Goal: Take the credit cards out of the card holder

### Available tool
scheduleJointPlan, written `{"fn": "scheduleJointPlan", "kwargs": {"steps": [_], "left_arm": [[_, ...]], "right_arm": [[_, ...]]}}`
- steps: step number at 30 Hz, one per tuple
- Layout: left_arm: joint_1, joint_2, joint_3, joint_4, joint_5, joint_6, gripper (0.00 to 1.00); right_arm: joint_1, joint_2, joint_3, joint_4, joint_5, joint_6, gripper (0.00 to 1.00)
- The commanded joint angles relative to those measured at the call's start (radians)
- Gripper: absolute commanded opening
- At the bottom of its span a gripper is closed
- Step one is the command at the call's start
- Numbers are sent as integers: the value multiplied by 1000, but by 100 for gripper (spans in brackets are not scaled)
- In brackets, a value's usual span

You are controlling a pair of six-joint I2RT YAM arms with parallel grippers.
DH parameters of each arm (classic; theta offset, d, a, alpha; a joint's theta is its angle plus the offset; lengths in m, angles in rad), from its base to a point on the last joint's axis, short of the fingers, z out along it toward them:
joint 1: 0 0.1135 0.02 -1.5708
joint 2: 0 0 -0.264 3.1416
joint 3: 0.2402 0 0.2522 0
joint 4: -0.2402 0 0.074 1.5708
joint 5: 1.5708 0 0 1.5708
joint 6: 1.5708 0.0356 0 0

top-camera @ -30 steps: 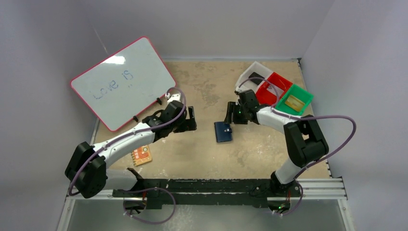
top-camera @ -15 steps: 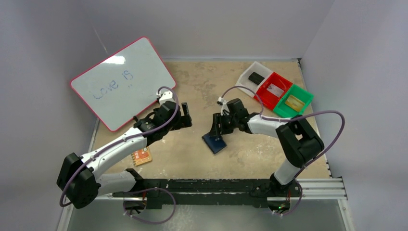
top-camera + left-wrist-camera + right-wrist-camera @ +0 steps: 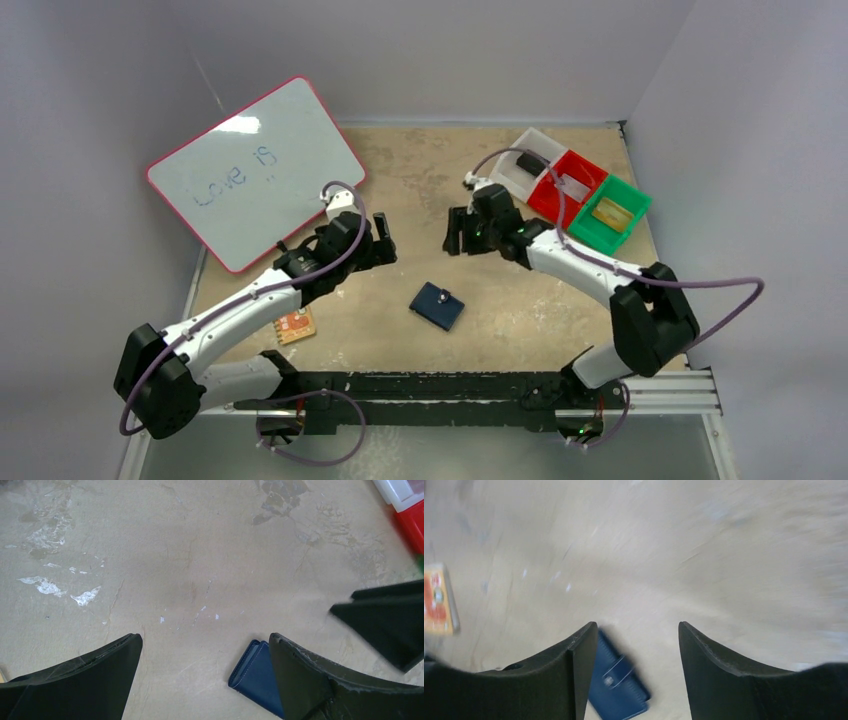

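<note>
Two grippers, your left gripper (image 3: 387, 242) and right gripper (image 3: 452, 233), hang open and empty. The card holder (image 3: 438, 305) lies shut on the table, nearer than both, and no cards show. If you pinch it with one gripper only, it may slide or stay closed. The orange pad (image 3: 294, 324) lies well to the left, and nothing stands in the way.
</note>
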Motion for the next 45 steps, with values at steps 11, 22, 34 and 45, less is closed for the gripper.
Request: {"fn": "scheduleJointPlan", "kwargs": {"steps": [11, 22, 34, 45], "left_arm": [[-1, -48, 15, 22, -59, -3, 99], [-1, -99, 6, -26, -106, 16, 99], [0, -100, 4, -29, -111, 21, 99], [0, -107, -2, -30, -115, 13, 99]], "right_arm": [[-530, 165, 416, -149, 300, -24, 71], [-568, 427, 594, -195, 297, -11, 71], [-567, 431, 458, -127, 251, -21, 68], [-522, 303, 297, -60, 147, -8, 65]]}}
